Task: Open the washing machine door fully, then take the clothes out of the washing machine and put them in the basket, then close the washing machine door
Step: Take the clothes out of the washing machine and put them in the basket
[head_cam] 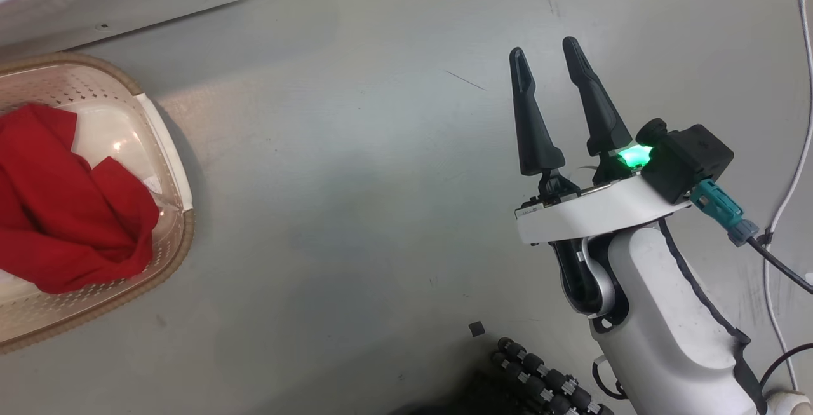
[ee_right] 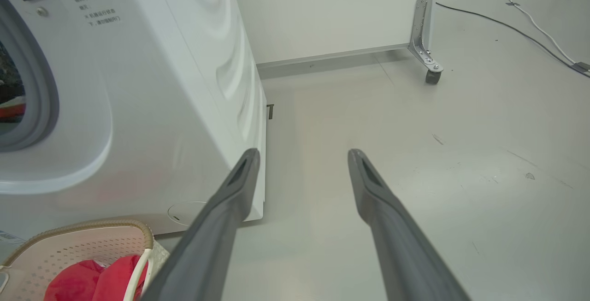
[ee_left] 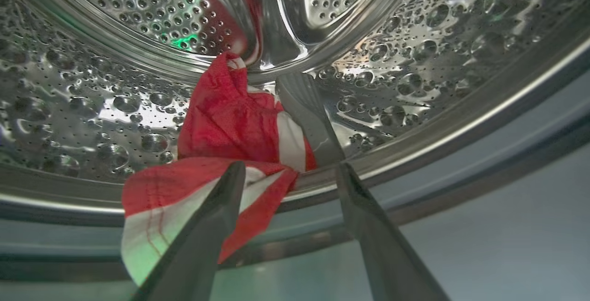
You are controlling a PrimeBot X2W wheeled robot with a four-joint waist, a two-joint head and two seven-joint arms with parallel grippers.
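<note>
Left hand (ee_left: pixel 290 166) sat at the mouth of the washing machine (ee_right: pixel 161 84), its two dark fingers spread wide and pinching nothing. Right hand (head_cam: pixel 544 47) hung over the bare grey floor (head_cam: pixel 356 211) well apart from the work, fingers likewise spread and empty. It was probably parked there so that it kept out of the other arm's way.

The big white machine stood with its round grey gasket (ee_right: pixel 46 103) unobstructed, so the steel drum (ee_left: pixel 115 107) was open to reach, which is why the left wrist view looked straight in. Just beside the machine's front lower corner sat the basket (head_cam: pixel 185 231), close enough that a short swing from the drum would end above it. I judged that it was put there for that reason.

Of the clothes (ee_left: pixel 226 116), what was left in the machine was red and white striped fabric. It was heaped against the drum's inner wall and spilled forward over the lip, with a loose end hanging down. The left finger crossed in front of that hanging end, and whether it touched the cloth I could not tell. A red piece (head_cam: pixel 63 211) already lay crumpled inside the basket.

The emptying looked partly done. The next move seemed to call for closing on the bunched part in the drum, since the thin hanging end might slip.
</note>
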